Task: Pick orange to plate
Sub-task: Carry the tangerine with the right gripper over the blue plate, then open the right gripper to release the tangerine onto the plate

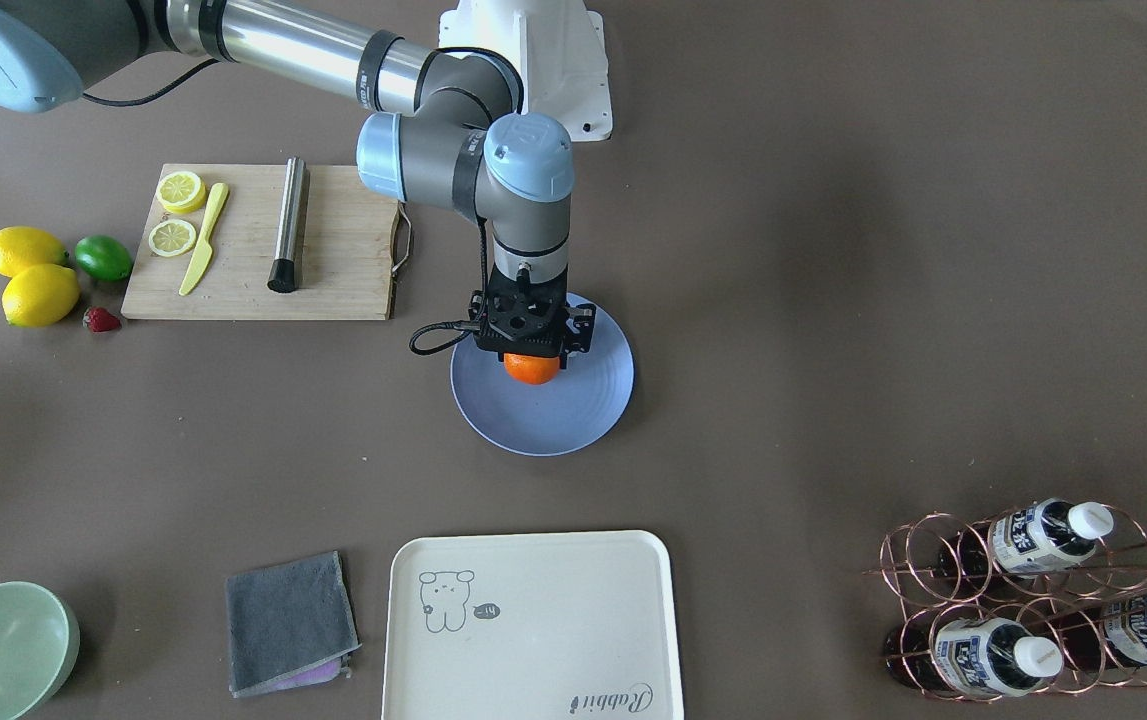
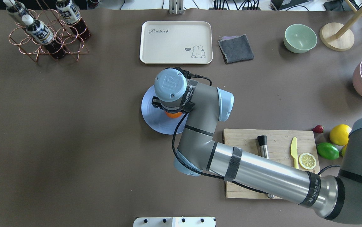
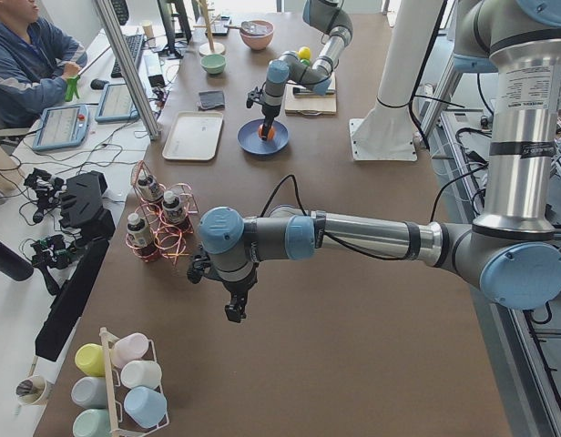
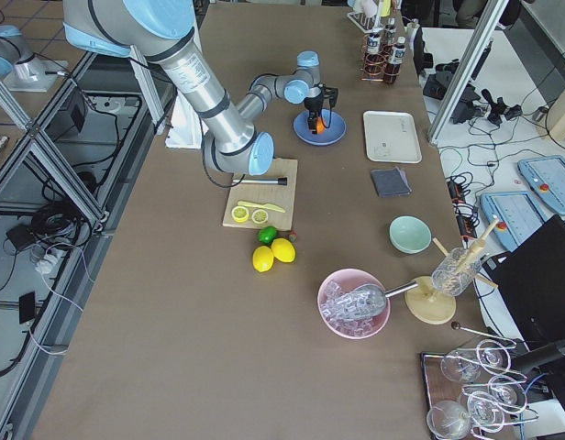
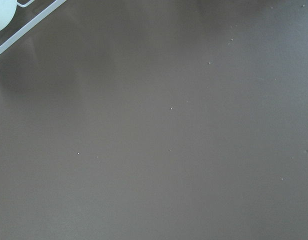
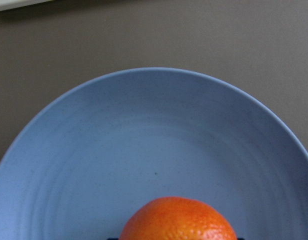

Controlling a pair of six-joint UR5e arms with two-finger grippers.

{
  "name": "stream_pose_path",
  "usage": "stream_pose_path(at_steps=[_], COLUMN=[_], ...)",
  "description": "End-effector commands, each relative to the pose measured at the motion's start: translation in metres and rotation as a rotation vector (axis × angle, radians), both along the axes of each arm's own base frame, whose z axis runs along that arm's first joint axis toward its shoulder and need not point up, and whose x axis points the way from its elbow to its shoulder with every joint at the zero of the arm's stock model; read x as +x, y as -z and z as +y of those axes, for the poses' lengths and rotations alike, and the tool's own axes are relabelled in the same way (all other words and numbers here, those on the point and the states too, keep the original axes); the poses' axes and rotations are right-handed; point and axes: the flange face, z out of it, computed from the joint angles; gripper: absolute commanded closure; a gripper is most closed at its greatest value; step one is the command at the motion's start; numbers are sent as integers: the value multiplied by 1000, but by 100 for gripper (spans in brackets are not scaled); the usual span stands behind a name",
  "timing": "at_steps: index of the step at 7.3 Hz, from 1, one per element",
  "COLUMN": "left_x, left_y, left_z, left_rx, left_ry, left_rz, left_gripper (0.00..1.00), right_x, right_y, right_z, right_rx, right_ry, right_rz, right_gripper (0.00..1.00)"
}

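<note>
The right pincer (image 1: 531, 350) hangs straight down over the periwinkle-blue plate (image 1: 553, 420), right on top of the orange (image 1: 531, 372). In the front-facing view the orange is just off the plate's middle, toward 10 o'clock. The pincer's black body covers the top half of the fruit. Its fingers clamp the orange. The right wrist view shows the orange at its bottom edge against the plate's ringed surface.

In the same front-facing view, a wooden cutting board (image 1: 333, 250) lies at 10 o'clock from the plate and a cream tray (image 1: 533, 630) at 6 o'clock.

The left pincer (image 3: 235, 314) hangs over bare brown bench (image 5: 154, 150). Its opening cannot be judged.
</note>
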Motion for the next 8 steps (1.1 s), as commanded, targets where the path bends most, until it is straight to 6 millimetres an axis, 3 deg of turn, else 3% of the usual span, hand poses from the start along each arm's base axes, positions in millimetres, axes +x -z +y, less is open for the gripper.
stream_pose_path(at_steps=[1,2,4,5,6,7,8], left_x=[0,0,0,0,0,-1,-1], left_y=[0,0,-2,-1,-3,-6,-11], left_z=[0,0,1,0,1,1,4], left_rx=[-1,-1,-4,-2,-7,-16,-28], left_ry=[0,0,0,0,0,0,2], left_rz=[0,0,0,0,0,-9,-11], left_gripper=[2,2,2,2,2,2,2], right_x=[-2,-6,1,27,65,118,179], right_y=[2,-4,0,19,29,19,-6], right_z=[0,-3,-9,-25,-55,-101,-144], right_rx=[11,34,50,49,24,3,21], right_ry=[-3,-20,-28,-37,-7,34,104], right_rz=[2,26,18,-22,-64,-43,-28], right_gripper=[100,2,0,0,0,0,0])
